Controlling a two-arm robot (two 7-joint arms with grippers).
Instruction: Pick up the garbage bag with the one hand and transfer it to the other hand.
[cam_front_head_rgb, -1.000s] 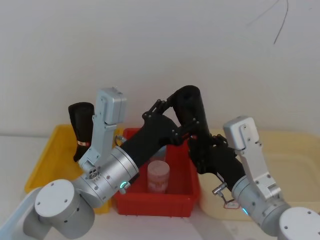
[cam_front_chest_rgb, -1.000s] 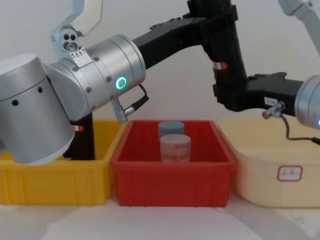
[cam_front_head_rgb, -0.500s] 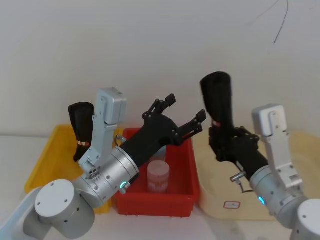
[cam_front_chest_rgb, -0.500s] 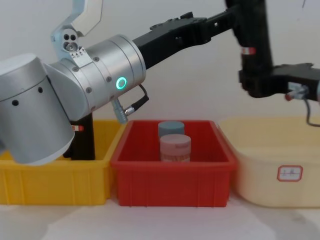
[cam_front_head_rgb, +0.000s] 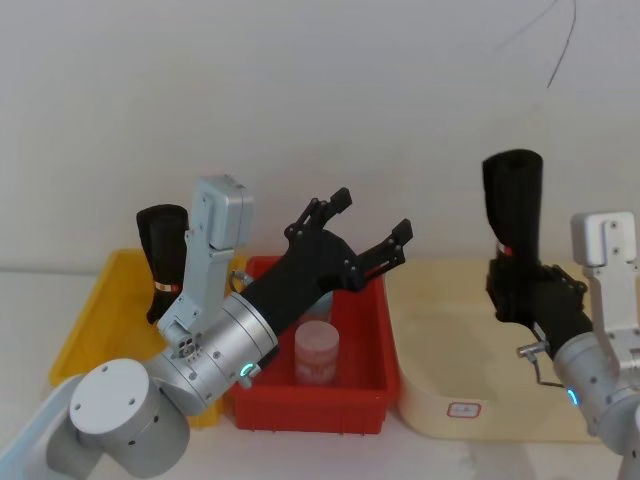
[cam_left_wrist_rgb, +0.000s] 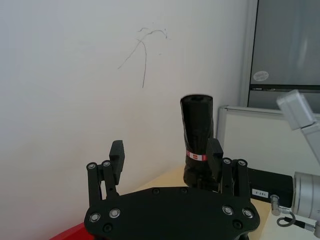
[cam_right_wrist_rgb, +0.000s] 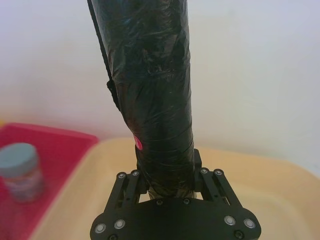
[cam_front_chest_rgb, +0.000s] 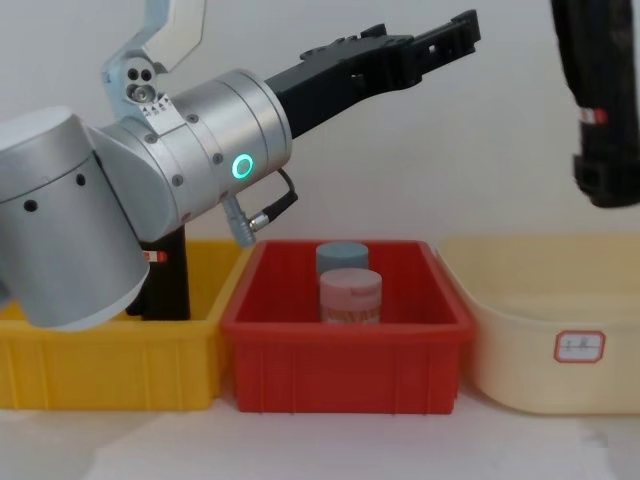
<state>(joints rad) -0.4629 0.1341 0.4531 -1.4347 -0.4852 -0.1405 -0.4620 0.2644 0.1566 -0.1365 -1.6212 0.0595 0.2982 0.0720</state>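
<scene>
two jars (cam_front_chest_rgb: 350, 295) in red bin (cam_front_chest_rgb: 345, 350), garbage bag (cam_front_head_rgb: 514, 205) above cream tub (cam_front_head_rgb: 440, 330).

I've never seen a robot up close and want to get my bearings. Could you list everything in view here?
black cylindrical plastic garbage bag roll with a red-and-white band: one, black, held upright above the cream tub
twin black roll: one, black, standing in the yellow bin
yellow plastic bin: one, yellow, robot's left
red plastic bin: one, red, middle
pink lidded jar: one, pink, in the red bin, nearer the robot
blue-grey lidded jar: one, blue-grey, in the red bin, behind the pink jar
cream plastic tub: one, cream, robot's right
left gripper: one, black, open, raised above the red bin
right gripper: one, black, shut on the garbage bag roll's lower end
</scene>
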